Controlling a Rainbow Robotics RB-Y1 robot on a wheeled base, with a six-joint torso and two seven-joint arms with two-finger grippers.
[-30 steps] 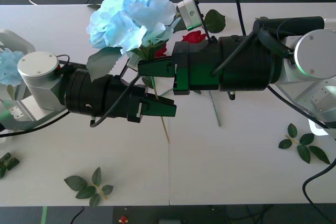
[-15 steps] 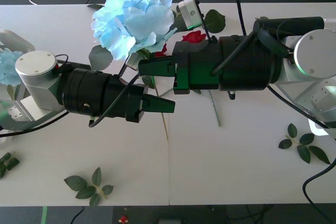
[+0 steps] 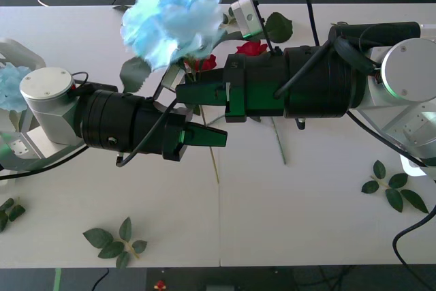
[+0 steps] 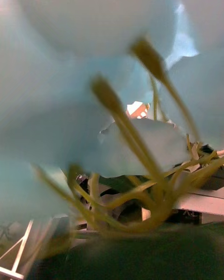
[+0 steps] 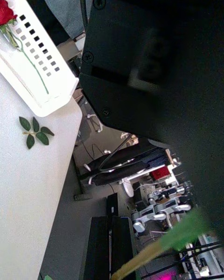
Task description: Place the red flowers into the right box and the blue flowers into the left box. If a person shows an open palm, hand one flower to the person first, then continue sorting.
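Overhead, blue flower (image 3: 172,18) above both crowded grippers, mid-table.

Pale blue flower (image 3: 172,22) raised above table centre, red roses (image 3: 251,48) lying behind it, another blue head (image 3: 11,85) in left box (image 3: 13,51)

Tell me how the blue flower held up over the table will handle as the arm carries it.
Probably top-heavy: the blue flower has a big fluffy head on a thin stem. It likely sways; the head looks smeared in the front view. The petals seem soft and light, so crushing matters more than weight. The left gripper sits at the stem.
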